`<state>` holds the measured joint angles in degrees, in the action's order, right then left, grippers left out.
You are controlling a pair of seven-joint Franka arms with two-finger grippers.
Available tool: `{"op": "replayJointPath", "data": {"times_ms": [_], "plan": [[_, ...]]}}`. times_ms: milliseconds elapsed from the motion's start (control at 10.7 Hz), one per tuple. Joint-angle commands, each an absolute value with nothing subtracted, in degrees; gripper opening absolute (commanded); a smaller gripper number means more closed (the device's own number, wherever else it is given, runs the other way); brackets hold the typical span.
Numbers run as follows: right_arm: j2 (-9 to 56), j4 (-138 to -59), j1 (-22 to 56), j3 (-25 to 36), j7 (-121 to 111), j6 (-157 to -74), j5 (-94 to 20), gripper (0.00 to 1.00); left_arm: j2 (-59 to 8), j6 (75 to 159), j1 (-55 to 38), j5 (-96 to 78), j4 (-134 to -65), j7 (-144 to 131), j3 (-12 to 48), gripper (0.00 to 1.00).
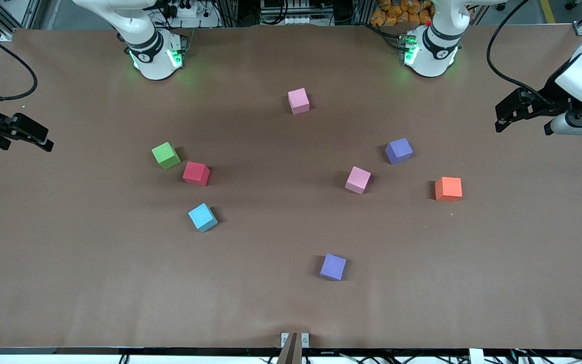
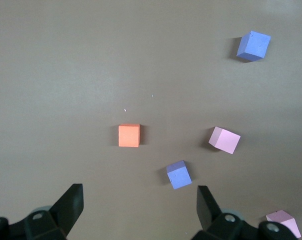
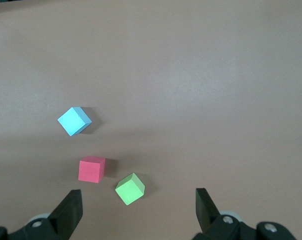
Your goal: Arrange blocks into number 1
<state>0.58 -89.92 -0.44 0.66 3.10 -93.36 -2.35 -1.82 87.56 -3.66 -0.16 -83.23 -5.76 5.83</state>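
Eight blocks are scattered loose on the brown table [image 1: 68,283], none yet lined up into a digit. One pink block [image 1: 298,100] lies farthest from the front camera, about midway between the two bases; the second pink block [image 1: 358,180] lies nearer, with the orange block [image 1: 448,189] beside it toward the left arm's end. The red block [image 1: 196,173] and the light blue block [image 1: 202,217] are found toward the right arm's end, the blue one nearer the camera.

A green cube [image 1: 165,154] sits just beside the red block, apart from it but close. One purple cube [image 1: 398,150] lies near the second pink block; another purple cube [image 1: 333,266] lies nearest the camera.

The left gripper [image 1: 511,112] is held over the table's edge at its own end, jaws spread wide and empty. The right gripper [image 1: 31,135] is likewise held wide and empty at its end.

The green cube could be knocked or pinched along with the red block, since little room is left for a finger. A purple cube could be mistaken for a needed block.
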Motion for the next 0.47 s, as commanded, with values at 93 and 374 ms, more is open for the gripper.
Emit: {"op": "replayJointPath", "data": {"times_ms": [93, 374], "plan": [[-1.49, -91.14, -1.49, -0.35, 3.69, -91.24, -2.64, 1.00, -2.11, 86.13, -2.46, -1.41, -82.53, -2.64, 6.07, 1.00], [-1.67, -91.14, -1.41, -0.26, 3.69, -90.70, -2.55, 1.00, -2.46, 86.22, -2.55, -1.14, -82.53, -2.90, 5.89, 1.00]]}}
